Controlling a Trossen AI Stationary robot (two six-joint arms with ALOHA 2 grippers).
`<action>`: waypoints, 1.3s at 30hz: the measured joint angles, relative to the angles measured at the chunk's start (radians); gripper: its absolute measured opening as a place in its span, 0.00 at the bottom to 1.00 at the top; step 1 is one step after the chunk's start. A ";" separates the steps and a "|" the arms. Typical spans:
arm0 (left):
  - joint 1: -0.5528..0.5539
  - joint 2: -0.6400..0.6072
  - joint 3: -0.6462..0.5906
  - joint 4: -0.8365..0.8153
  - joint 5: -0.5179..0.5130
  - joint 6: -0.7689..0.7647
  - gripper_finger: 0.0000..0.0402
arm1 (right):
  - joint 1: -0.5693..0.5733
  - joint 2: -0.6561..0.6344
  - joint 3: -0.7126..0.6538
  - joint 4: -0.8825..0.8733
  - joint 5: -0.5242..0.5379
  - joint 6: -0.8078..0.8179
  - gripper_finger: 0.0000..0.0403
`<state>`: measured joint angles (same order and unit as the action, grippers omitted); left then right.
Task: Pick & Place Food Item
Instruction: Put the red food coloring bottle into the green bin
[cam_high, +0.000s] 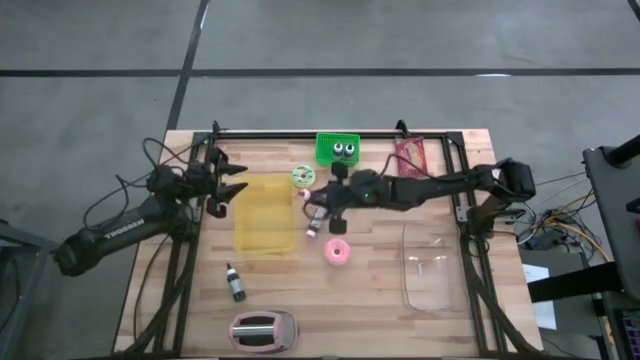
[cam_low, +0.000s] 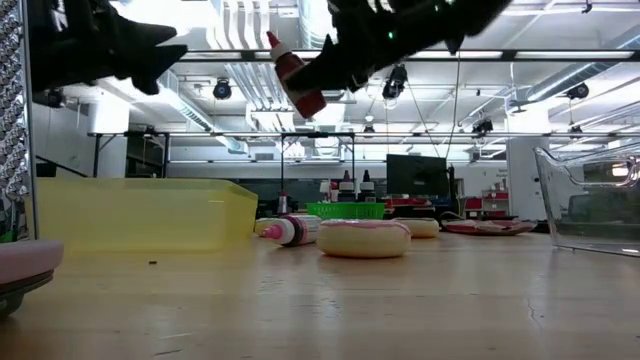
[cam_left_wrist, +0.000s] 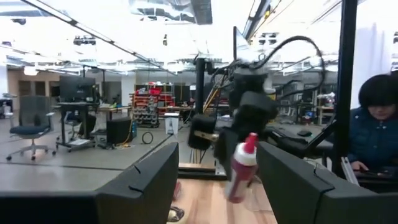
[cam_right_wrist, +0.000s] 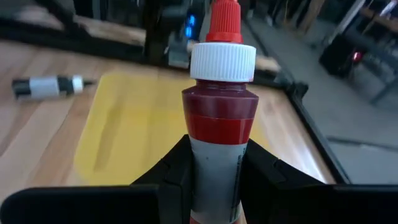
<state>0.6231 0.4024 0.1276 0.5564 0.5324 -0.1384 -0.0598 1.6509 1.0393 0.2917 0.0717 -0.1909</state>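
My right gripper (cam_high: 320, 205) is shut on a red sauce bottle (cam_right_wrist: 219, 134) with a white cap and a red nozzle. It holds the bottle high above the table, beside the right edge of a yellow bin (cam_high: 265, 213). The bottle also shows in the low view (cam_low: 297, 78) and in the left wrist view (cam_left_wrist: 242, 165). My left gripper (cam_high: 236, 190) is open and empty in the air by the bin's far left corner, its fingers pointing toward the right arm. My right gripper pinches the bottle's body (cam_right_wrist: 214, 168) between its two fingers, below the red shoulder. The fingers come from the table's right side and lie across the bottle. The bottle is lifted clear of the table and tilted, with its nozzle (cam_low: 271, 41) up and toward the yellow bin.
A pink-capped bottle (cam_high: 313, 235) and a pink donut (cam_high: 338, 251) lie just right of the bin. A green basket (cam_high: 337, 148), a green donut (cam_high: 302, 176) and a red packet (cam_high: 410, 155) sit at the far edge. A clear container (cam_high: 435, 265) stands at the right, and a small dark bottle (cam_high: 236, 283) and a pink toaster (cam_high: 263, 330) are near the front.
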 joint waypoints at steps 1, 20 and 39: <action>-0.002 0.040 0.016 0.007 0.000 0.003 0.55 | -0.020 -0.002 -0.020 0.051 -0.029 -0.001 0.20; -0.033 0.821 0.674 -0.344 0.063 0.214 0.55 | -0.169 0.002 -0.108 0.220 -0.151 -0.079 0.20; -0.045 1.156 1.332 -1.216 -0.009 0.455 0.55 | -0.302 0.003 -0.120 0.221 -0.238 -0.100 0.20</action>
<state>0.5781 1.5582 1.4596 -0.6592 0.5236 0.3167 -0.3618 1.6543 0.9195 0.5124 -0.1661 -0.2913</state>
